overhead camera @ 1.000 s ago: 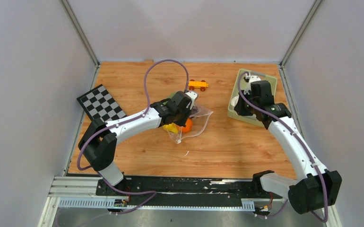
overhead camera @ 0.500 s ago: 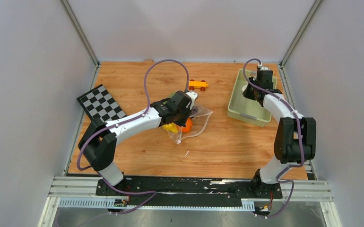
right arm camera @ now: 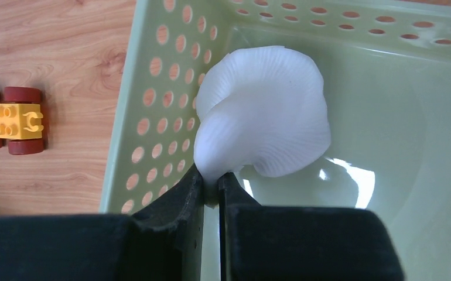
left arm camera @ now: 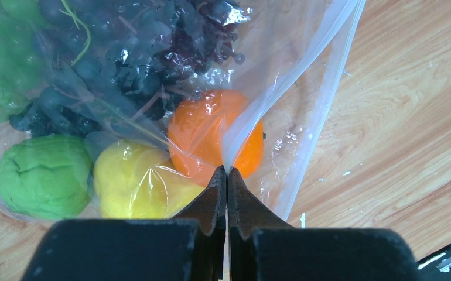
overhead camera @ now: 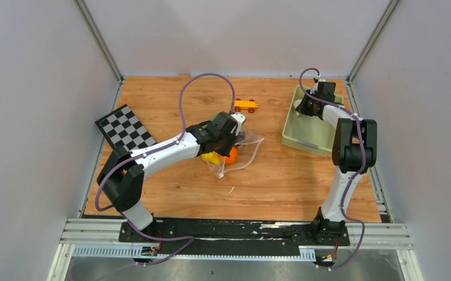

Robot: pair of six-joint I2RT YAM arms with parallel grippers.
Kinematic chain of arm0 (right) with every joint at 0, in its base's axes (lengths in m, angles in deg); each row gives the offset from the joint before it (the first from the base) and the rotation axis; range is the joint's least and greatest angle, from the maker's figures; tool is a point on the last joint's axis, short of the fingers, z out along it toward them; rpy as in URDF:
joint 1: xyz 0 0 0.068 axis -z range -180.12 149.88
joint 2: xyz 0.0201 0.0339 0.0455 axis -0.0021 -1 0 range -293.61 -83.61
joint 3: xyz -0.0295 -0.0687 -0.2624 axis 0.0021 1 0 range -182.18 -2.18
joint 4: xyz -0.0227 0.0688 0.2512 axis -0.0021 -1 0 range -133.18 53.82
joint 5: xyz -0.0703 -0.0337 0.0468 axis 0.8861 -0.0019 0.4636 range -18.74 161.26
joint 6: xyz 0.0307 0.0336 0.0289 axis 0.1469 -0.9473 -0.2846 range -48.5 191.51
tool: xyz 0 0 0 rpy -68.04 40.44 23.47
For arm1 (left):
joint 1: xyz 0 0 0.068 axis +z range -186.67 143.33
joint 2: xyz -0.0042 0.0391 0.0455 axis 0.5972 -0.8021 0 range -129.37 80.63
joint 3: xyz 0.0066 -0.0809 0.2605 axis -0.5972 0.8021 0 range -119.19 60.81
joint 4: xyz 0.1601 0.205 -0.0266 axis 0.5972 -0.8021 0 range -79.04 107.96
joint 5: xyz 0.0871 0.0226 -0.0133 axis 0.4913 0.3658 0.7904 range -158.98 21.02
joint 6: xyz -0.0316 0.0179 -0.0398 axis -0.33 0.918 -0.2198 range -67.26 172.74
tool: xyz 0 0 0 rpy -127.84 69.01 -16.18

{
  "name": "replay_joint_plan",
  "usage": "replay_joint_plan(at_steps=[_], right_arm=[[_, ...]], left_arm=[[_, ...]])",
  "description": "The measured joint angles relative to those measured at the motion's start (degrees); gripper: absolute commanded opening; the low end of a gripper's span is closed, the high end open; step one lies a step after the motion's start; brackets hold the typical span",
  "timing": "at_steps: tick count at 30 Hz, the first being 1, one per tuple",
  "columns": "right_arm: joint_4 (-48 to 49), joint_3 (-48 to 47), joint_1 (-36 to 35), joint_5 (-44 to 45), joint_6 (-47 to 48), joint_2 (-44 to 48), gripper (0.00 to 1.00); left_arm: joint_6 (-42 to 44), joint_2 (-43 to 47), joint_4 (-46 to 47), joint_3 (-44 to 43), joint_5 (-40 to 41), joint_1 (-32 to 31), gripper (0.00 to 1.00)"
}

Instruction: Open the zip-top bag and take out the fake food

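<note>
The clear zip-top bag (overhead camera: 241,153) lies mid-table. In the left wrist view the bag (left arm camera: 296,111) holds an orange ball (left arm camera: 202,137), a yellow lemon (left arm camera: 132,181), a green piece (left arm camera: 41,175) and dark purple grapes (left arm camera: 135,52). My left gripper (left arm camera: 227,172) is shut on the bag's plastic edge, and shows in the top view (overhead camera: 230,137). My right gripper (right arm camera: 211,178) is shut on the white mushroom (right arm camera: 267,126) and holds it inside the green bin (right arm camera: 422,146), at the bin's far end in the top view (overhead camera: 305,105).
An orange-yellow toy car (overhead camera: 245,105) sits behind the bag and shows in the right wrist view (right arm camera: 9,120) left of the bin's perforated wall. A checkerboard card (overhead camera: 125,127) lies at the left. Grey walls enclose the table.
The right arm has swung from the bin's near side to its far end with the mushroom. The left arm and the bag have not moved.
</note>
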Motion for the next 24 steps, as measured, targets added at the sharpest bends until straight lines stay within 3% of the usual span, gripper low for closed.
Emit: replay_joint_plan(at_steps=[5, 7, 14, 19, 24], right_arm=[[0.1, -1.0, -0.1, -1.8, 0.5, -1.5, 0.49], [0.1, -1.1, -0.1, -1.8, 0.7, -1.5, 0.55], [-1.4, 0.9, -0.1, -0.3, 1.6, 2.3, 0.69], [-2.5, 6.1, -0.5, 0.9, 1.1, 12.0, 0.79], [-3.0, 12.6, -2.9, 1.3, -0.9, 22.8, 0.81]], left_arm=[[0.2, 0.0, -0.2, 0.0, -0.2, 0.0, 0.00], [0.2, 0.0, -0.2, 0.0, -0.4, 0.0, 0.00], [0.3, 0.0, -0.4, -0.2, -0.5, 0.0, 0.00], [0.3, 0.0, -0.4, -0.2, -0.9, 0.0, 0.00], [0.3, 0.0, -0.4, -0.2, -1.6, 0.0, 0.00]])
